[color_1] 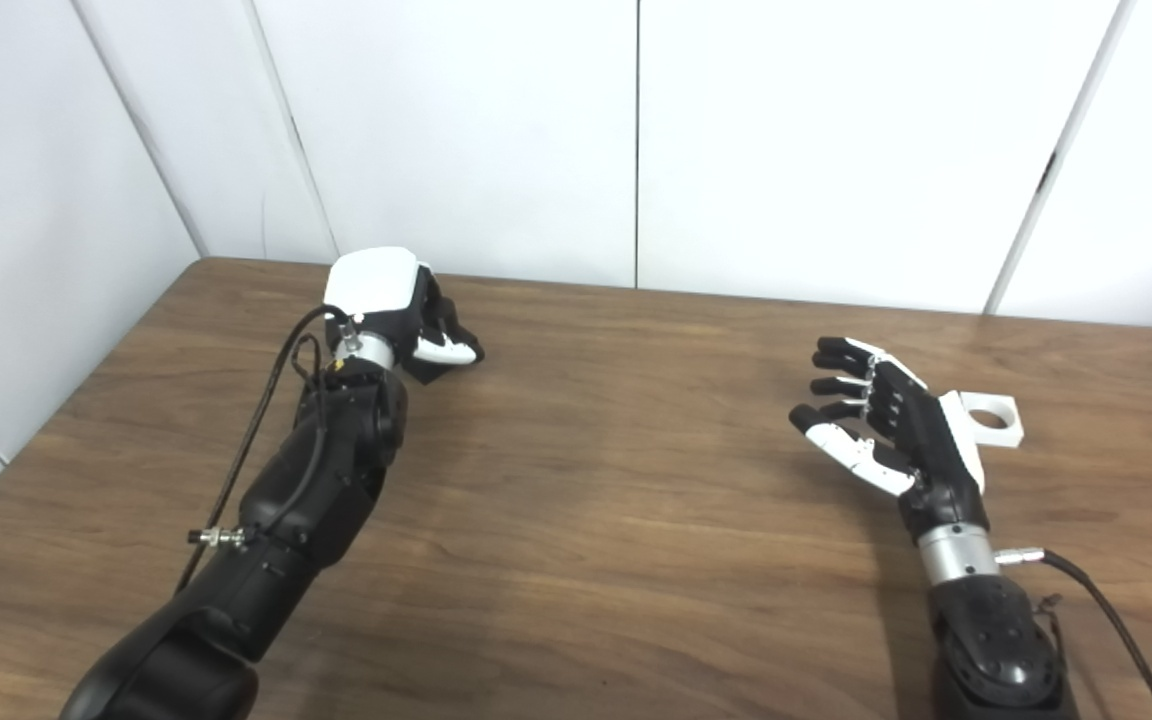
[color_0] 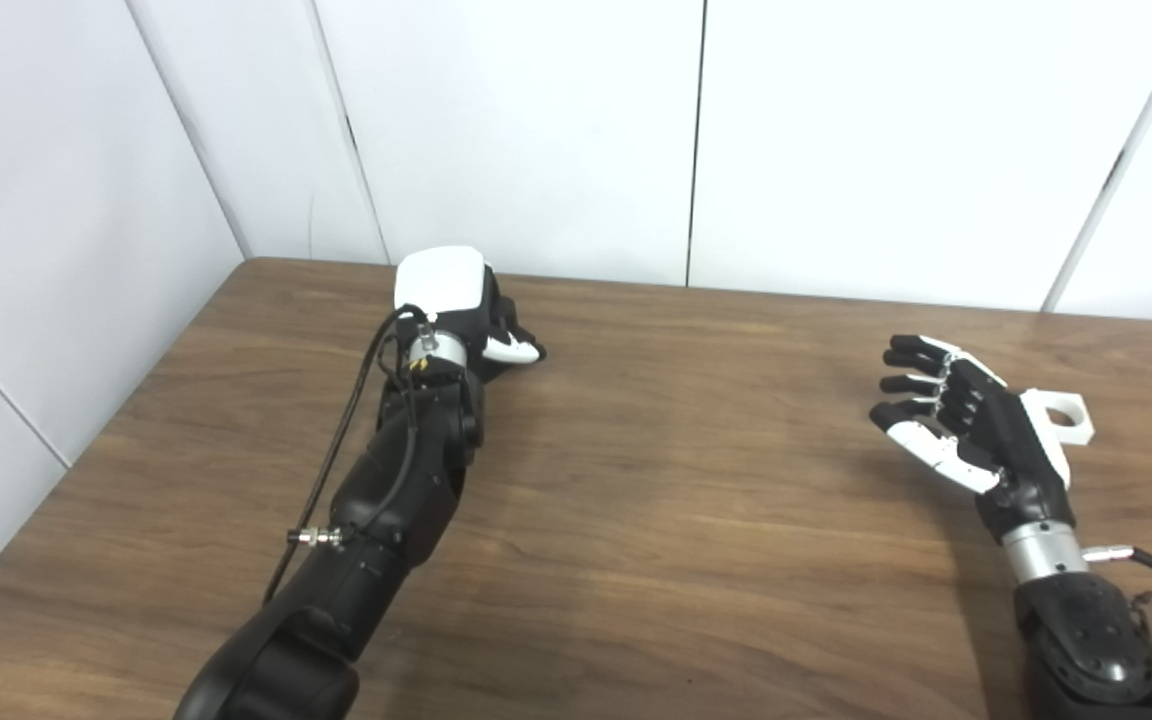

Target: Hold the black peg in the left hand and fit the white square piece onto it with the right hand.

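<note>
Wood-grain bench (color_0: 636, 500), both my arms in from the near edge.

Left eye view: my left hand (color_0: 466, 320) is far forward, knuckles down at the bench, fingers curled under the white back shell. Black peg partly visible under the thumb; can't tell whether that hand has closed on it or on nothing. My right hand (color_0: 956, 430) hovers with fingers spread, holding nothing. White square piece (color_0: 1066, 415), with its round hole, lies on the bench just beyond that hand on its outer side, partly hidden by it.

Right eye view: same layout. Left hand (color_1: 406, 310) curled, thumb tip showing, peg partly hidden. Right hand (color_1: 886, 430) spread, white square piece (color_1: 991, 420) just behind its back, apart from the fingers.

Judgement: pickup stage, nothing mated yet. Next: right hand needs to swing outward over the piece and pinch its edges, keeping the hole clear; left needs to lift and show the peg upright.
</note>
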Controlling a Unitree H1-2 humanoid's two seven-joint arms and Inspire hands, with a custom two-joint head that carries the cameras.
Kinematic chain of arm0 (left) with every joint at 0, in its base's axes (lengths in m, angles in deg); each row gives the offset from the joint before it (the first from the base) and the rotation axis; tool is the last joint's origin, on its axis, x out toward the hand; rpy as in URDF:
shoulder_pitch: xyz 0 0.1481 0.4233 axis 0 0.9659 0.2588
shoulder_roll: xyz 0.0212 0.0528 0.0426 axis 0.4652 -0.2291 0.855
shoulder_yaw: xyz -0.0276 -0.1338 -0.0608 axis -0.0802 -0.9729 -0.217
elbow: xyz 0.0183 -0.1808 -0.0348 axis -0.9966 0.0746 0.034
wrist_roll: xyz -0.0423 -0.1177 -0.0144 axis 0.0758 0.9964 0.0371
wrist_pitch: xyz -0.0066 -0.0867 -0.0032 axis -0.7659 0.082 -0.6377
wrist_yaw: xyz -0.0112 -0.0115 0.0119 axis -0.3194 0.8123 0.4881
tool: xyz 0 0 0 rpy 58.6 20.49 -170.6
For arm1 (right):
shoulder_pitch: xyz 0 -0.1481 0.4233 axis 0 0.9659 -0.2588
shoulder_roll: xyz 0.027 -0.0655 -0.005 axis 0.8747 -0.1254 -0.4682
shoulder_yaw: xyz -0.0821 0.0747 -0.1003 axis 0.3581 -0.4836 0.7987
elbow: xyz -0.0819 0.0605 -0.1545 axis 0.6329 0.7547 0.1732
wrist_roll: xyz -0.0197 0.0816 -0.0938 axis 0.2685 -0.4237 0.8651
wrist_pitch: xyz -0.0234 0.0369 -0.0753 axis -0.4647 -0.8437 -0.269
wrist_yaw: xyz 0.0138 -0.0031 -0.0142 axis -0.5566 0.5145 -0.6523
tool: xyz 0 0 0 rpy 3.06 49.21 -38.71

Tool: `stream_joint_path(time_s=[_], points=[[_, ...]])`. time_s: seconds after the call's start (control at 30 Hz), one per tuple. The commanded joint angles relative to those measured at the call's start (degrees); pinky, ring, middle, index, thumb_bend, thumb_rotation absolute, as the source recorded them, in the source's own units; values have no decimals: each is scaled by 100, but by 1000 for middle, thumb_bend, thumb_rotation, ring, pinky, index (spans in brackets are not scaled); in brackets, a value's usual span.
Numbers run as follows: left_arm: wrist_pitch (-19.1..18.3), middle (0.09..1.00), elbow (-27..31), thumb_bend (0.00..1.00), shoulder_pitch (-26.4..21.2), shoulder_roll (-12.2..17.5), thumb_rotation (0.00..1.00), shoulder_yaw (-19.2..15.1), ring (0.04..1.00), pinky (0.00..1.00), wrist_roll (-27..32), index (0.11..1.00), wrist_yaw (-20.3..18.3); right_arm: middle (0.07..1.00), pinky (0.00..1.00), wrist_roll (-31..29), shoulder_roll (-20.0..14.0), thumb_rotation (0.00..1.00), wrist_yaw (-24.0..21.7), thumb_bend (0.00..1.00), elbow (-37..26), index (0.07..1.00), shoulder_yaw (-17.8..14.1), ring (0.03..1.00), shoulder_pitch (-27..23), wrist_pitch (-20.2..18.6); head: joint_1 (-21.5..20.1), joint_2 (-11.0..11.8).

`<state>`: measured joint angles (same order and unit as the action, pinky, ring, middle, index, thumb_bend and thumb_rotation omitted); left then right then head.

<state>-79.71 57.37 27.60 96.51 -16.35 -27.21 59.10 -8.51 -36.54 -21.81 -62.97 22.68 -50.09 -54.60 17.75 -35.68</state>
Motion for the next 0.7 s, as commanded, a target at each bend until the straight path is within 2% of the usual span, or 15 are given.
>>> stream_joint_path(time_s=[0.0, 0.67], points=[[-63, 871, 0, 914, -210, 140, 483, 12, 865, 710, -99, 673, 105, 756, 584, -9, 10, 383, 54, 767, -153, 755, -28, 684, -57, 79, 8, -6], [-64, 874, -198, 890, -216, 280, 434, 57, 869, 731, -199, 673, 158, 754, 592, -70, -18, 376, 8, 764, -227, 752, -49, 689, -2, 38, 0, -35]])
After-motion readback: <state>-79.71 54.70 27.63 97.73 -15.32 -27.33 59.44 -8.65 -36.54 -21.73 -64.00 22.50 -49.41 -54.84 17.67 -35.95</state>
